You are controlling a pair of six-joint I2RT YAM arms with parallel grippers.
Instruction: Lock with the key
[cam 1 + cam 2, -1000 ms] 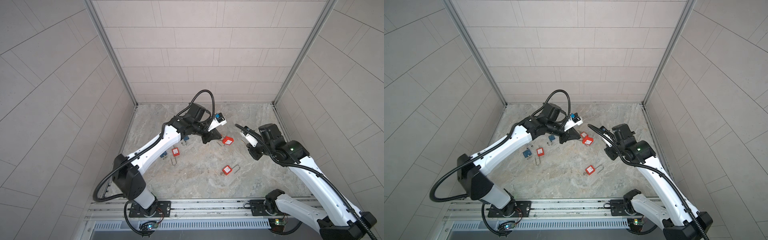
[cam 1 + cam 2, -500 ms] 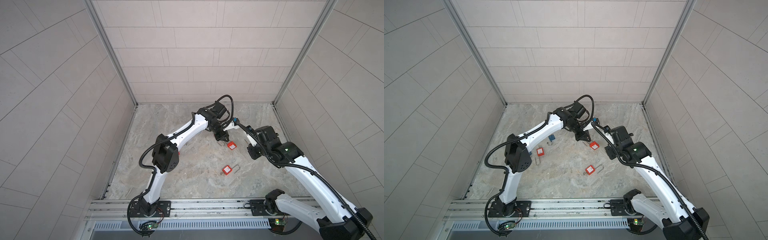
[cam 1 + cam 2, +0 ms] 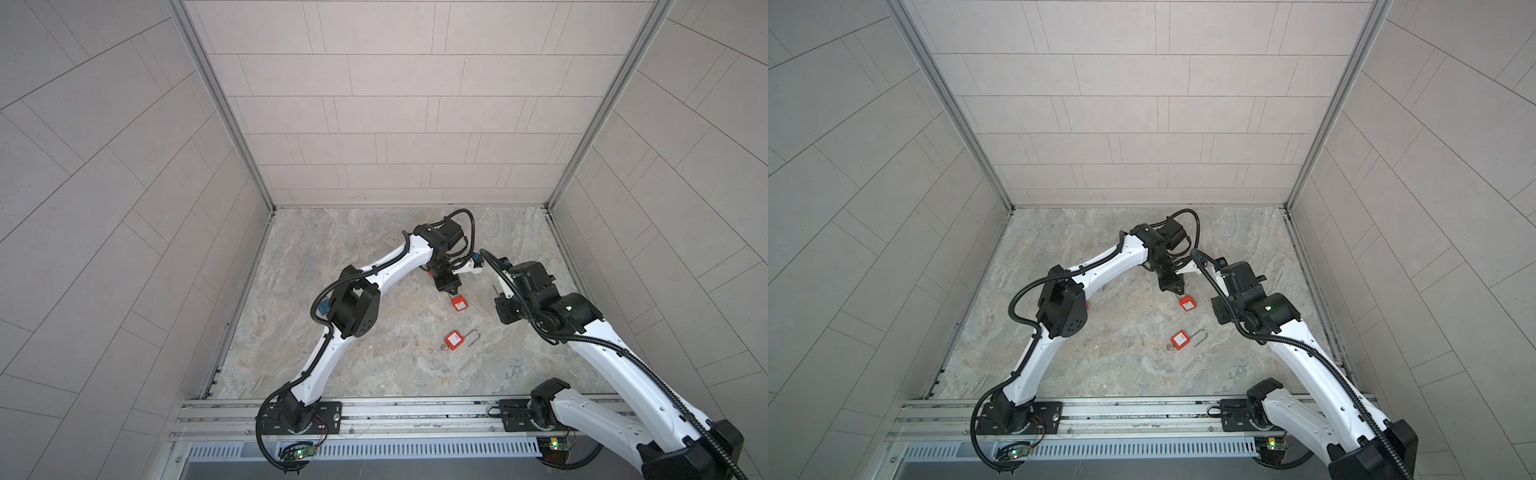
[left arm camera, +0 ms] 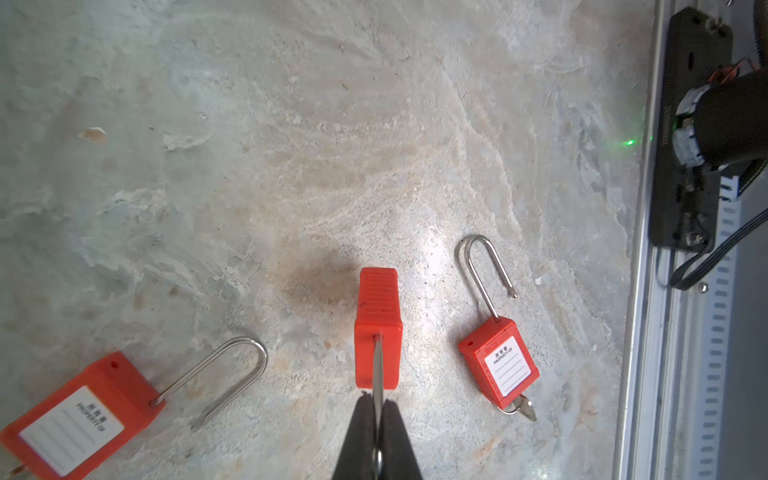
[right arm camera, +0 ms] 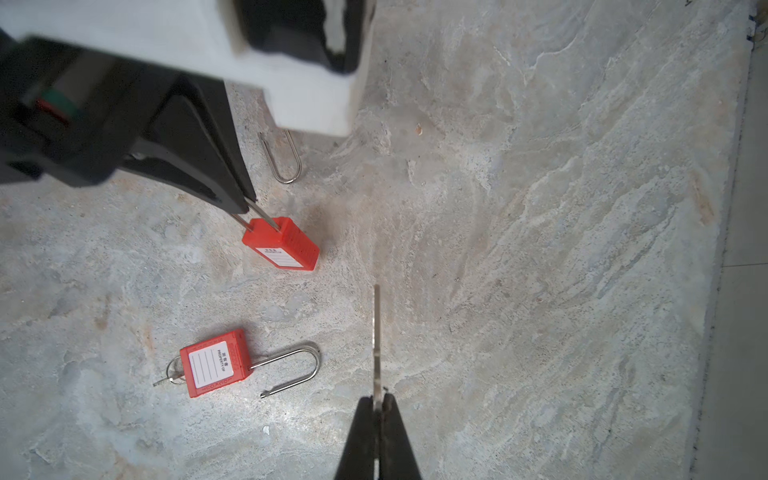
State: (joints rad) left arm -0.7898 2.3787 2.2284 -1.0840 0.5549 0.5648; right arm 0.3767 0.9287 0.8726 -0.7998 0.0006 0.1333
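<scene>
A marbled grey table (image 3: pixel 374 232) fills the floor of a tiled booth, with two white and black robot arms reaching in from the near edge, seen in both top views.

The left gripper (image 4: pixel 377 405) has its jaws pinched tight on the steel shackle (image 5: pixel 259 218) of a red padlock (image 3: pixel 459 304). The padlock body hangs low over the middle of the table, tilted, and it is unclear whether it touches the surface. The right gripper (image 5: pixel 377 401) is just to the right of it, jaws clamped on a thin key (image 5: pixel 376 332) whose blade points forward, clear of the padlock.

A second red padlock (image 5: pixel 216 363) lies flat nearby with its shackle open and keys in its base. A third (image 4: pixel 79 415) lies on the other side of the held one.

The step in hand looks like bringing key to lock. Next, the blade likely has to line up with the keyhole in the padlock's base, which no view shows, then slide in and turn.
</scene>
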